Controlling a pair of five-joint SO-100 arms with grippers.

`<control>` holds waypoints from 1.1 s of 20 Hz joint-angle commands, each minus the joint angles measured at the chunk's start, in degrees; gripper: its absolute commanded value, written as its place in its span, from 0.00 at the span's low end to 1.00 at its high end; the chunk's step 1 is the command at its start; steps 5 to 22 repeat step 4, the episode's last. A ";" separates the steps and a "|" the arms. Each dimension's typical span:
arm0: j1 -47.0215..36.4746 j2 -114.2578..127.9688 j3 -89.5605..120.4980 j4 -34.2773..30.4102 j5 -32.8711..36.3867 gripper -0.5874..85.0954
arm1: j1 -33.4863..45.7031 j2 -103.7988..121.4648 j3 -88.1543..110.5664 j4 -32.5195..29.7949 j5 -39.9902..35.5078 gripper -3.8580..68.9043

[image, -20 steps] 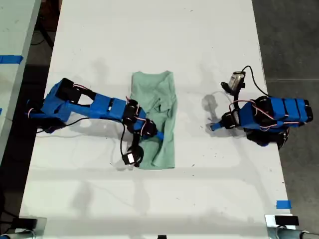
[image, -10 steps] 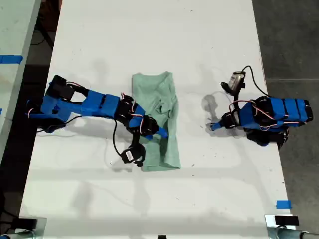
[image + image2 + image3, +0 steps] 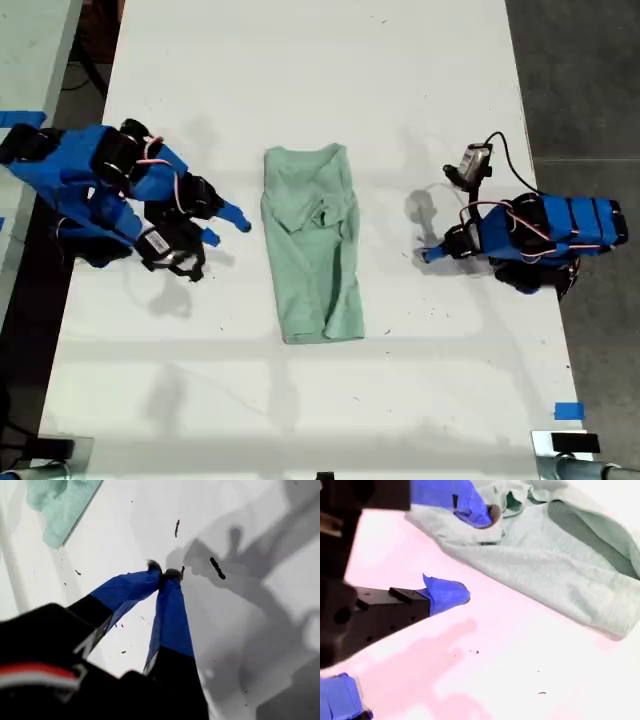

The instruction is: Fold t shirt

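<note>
The pale mint-green t shirt (image 3: 312, 245) lies folded into a long narrow strip on the white table (image 3: 330, 80), wrinkled near its middle. My second gripper (image 3: 228, 230) hovers open a short way off the shirt toward the exterior view's left, holding nothing. In the second wrist view its fingertips (image 3: 451, 593) stand apart beside the shirt (image 3: 560, 565). My first gripper (image 3: 428, 256) rests at the exterior view's right, well apart from the cloth. It is shut (image 3: 165, 573) with its tips together on bare table, and a corner of the shirt (image 3: 60, 505) shows far off.
A blue tape mark (image 3: 568, 410) sits near the table's corner at the exterior view's lower right. Dark floor borders the table at that view's right. A second table with blue tape (image 3: 20, 118) stands at that view's left. A wrist camera and cable (image 3: 475, 162) stick up from the first arm.
My second gripper let go of the shirt and drew back toward the exterior view's left, now open. The shirt's near end settled slightly rightward. The first arm stayed still.
</note>
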 commanded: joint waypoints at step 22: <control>2.64 73.83 63.90 -26.63 3.34 0.01 | 0.70 0.26 3.08 -1.14 -0.70 0.09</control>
